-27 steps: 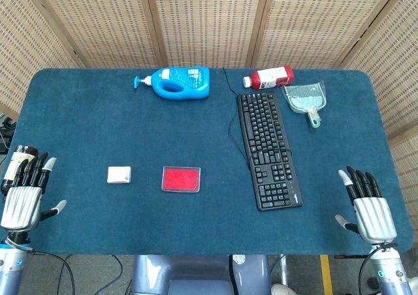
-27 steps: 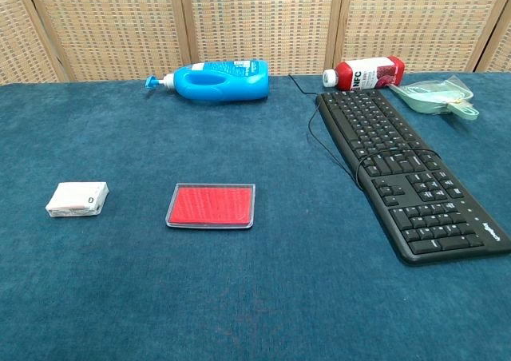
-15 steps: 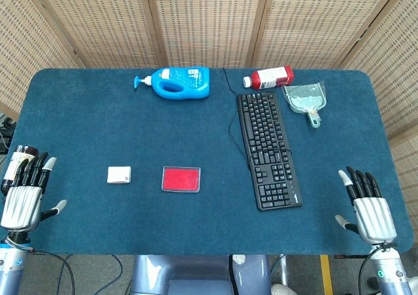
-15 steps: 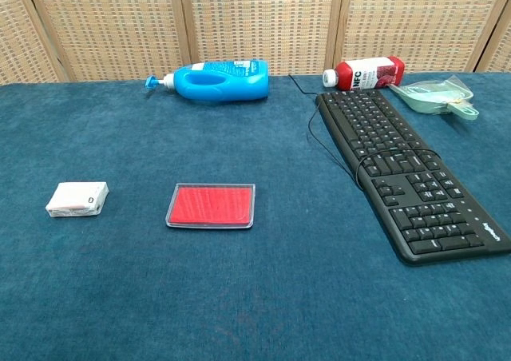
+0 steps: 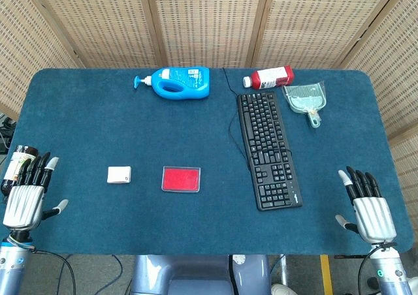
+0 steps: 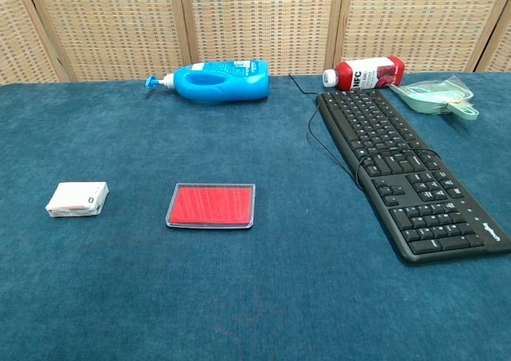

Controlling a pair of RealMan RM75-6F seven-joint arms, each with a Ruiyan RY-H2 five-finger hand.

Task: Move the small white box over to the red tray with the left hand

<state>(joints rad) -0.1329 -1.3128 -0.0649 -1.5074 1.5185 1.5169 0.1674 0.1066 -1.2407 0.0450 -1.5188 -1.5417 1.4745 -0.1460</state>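
The small white box [image 5: 119, 174] [image 6: 77, 199] lies flat on the blue cloth, left of the red tray [image 5: 181, 179] [image 6: 211, 205], with a gap between them. In the head view my left hand [image 5: 26, 194] hovers at the table's near left corner, fingers straight and spread, holding nothing, well to the left of the box. At the near right corner my right hand [image 5: 369, 209] is likewise spread and empty. The chest view shows neither hand.
A black keyboard [image 5: 268, 148] [image 6: 403, 169] runs down the right half with its cable trailing back. Along the far edge lie a blue detergent bottle [image 5: 176, 82] [image 6: 211, 80], a red bottle [image 5: 269, 77] [image 6: 367, 73] and a pale green dustpan [image 5: 304, 99] [image 6: 435, 96].
My left hand has barely moved. The box, tray and right hand have not moved.
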